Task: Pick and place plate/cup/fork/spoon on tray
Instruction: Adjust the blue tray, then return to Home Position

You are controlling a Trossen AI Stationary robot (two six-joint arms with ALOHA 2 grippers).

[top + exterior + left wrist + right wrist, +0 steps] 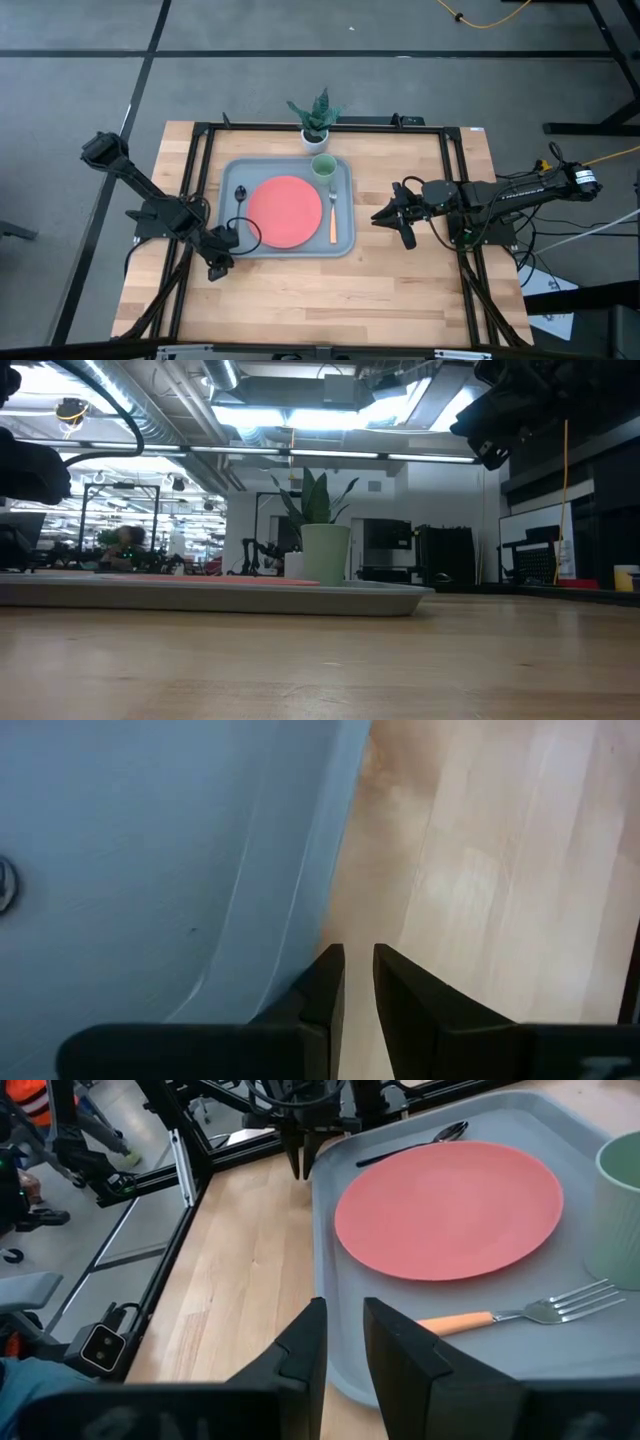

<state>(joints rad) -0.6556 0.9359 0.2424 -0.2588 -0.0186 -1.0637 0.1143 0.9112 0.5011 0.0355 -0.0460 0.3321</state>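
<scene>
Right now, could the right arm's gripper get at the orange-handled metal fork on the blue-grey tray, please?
Probably yes: the right gripper hangs just beside the tray, the fork lies along that near edge, and nothing stands between them.

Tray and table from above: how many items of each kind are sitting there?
Trays: 1
Plates: 1
Cups: 1
Forks: 1
Spoons: 1
Potted plants: 1
Total: 6
</scene>
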